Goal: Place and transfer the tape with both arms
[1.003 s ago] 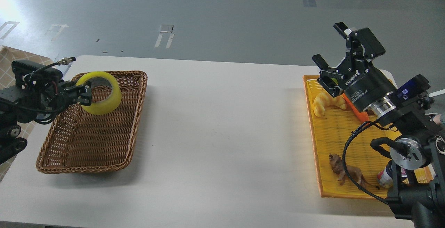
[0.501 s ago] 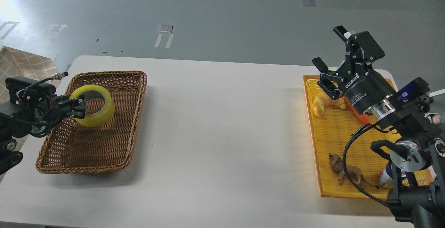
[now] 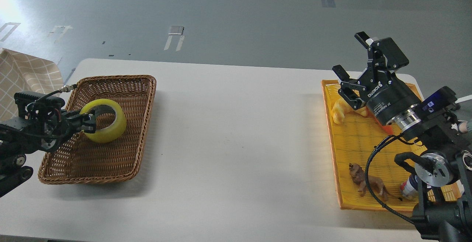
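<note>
Over at the brown wicker basket (image 3: 121, 83) on the pale surface (image 3: 236, 131), my left gripper (image 3: 87, 122) is clamped on the near-left rim of the wide roll of translucent yellow packing tape (image 3: 105, 124), one finger inside the core. The roll tilts over the basket's middle; whether it touches the weave I cannot tell. Well to the right of the basket, across bare surface, my right gripper (image 3: 348, 76) hangs with fingers spread apart above the far end of a yellow slatted plastic tray (image 3: 354, 138), holding nothing. Below it lie a yellow croissant-shaped toy (image 3: 339, 111) and, nearer me, a small brown lion figure (image 3: 365, 183).
</note>
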Controlling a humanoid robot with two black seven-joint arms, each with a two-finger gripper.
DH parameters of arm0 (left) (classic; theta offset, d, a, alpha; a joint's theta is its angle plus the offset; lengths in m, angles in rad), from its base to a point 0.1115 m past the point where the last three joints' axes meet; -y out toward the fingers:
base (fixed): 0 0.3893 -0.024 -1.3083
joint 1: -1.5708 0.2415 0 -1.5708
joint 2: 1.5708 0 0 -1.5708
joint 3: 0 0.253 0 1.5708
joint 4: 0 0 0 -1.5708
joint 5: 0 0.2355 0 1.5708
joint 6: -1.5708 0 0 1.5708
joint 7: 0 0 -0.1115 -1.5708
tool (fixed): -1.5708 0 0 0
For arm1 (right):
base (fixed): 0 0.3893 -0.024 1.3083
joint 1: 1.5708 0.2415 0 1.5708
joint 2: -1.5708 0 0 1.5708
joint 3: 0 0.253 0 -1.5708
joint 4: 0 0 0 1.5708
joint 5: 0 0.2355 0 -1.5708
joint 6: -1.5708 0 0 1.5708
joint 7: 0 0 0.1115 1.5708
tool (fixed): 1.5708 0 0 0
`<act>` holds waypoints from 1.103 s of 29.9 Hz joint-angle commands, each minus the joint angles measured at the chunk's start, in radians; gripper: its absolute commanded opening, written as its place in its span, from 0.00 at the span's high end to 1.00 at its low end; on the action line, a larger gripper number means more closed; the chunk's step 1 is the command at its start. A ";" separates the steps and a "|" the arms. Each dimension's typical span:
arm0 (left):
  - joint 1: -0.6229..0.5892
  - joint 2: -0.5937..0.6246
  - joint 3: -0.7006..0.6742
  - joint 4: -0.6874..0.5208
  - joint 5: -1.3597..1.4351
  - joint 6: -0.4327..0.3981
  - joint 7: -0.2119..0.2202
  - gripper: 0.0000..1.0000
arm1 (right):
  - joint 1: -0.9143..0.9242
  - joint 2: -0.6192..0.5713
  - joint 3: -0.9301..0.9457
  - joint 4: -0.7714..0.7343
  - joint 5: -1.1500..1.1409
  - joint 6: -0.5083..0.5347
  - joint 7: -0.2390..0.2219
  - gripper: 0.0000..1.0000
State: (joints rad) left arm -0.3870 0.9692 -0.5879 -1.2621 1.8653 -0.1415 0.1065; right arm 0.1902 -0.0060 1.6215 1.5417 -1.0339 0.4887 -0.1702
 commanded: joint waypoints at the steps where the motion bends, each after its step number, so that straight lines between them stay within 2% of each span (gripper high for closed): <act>1: 0.000 -0.003 0.000 0.016 0.000 0.002 -0.007 0.79 | 0.000 0.000 0.000 0.000 0.000 0.000 0.000 0.00; 2: 0.000 -0.003 0.000 0.023 0.000 0.003 -0.011 0.75 | -0.001 0.000 0.000 -0.002 0.000 0.000 0.000 0.00; 4: 0.000 -0.004 0.000 0.033 0.002 0.011 -0.018 0.73 | -0.001 0.000 0.000 -0.002 0.000 0.000 0.000 0.00; 6: 0.000 -0.004 0.003 0.056 0.002 0.029 -0.019 0.62 | 0.000 0.000 0.000 -0.002 0.000 0.000 0.000 0.00; 7: 0.000 -0.004 0.003 0.056 0.002 0.029 -0.019 0.62 | 0.000 0.000 0.000 -0.002 0.000 0.000 0.000 0.00; 8: 0.000 -0.004 0.006 0.059 0.002 0.033 -0.024 0.57 | 0.000 0.000 0.000 -0.002 0.000 0.000 0.000 0.00; 9: 0.000 -0.004 0.010 0.061 0.002 0.033 -0.031 0.43 | 0.000 0.000 0.000 -0.002 0.000 0.000 0.000 0.00; 10: 0.000 -0.004 0.010 0.063 0.002 0.036 -0.034 0.35 | 0.000 0.000 0.000 -0.002 0.000 0.000 0.000 0.00; 11: 0.002 -0.007 0.011 0.069 0.002 0.045 -0.039 0.31 | 0.000 0.000 0.000 -0.002 0.000 0.000 0.000 0.00; 21: 0.000 -0.023 0.005 0.090 -0.003 0.088 -0.044 0.24 | -0.002 0.000 0.000 -0.003 0.000 0.000 0.000 0.00; 22: 0.000 -0.024 0.002 0.090 -0.006 0.092 -0.054 0.14 | -0.003 0.000 0.000 -0.002 0.000 0.000 0.000 0.00; 23: 0.000 -0.026 0.000 0.089 -0.020 0.094 -0.077 0.10 | -0.005 0.000 -0.002 -0.002 0.000 0.000 0.000 0.00; 25: -0.001 -0.027 -0.001 0.087 -0.052 0.106 -0.111 0.09 | -0.005 0.000 0.000 0.000 0.002 0.000 0.000 0.00; 29: -0.010 -0.037 -0.006 0.087 -0.122 0.126 -0.137 0.09 | -0.006 0.000 -0.002 0.000 0.002 0.000 0.000 0.00; 32: -0.018 -0.037 -0.035 0.081 -0.271 0.123 -0.241 0.04 | -0.005 -0.002 0.000 -0.002 0.002 0.000 0.000 0.00; 33: -0.018 -0.041 -0.062 0.076 -0.364 0.123 -0.301 0.03 | -0.002 -0.002 0.000 -0.002 0.002 0.000 0.000 0.00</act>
State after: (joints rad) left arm -0.4013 0.9334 -0.6073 -1.1789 1.6634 -0.0175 -0.0866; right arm 0.1847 -0.0061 1.6203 1.5412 -1.0324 0.4887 -0.1702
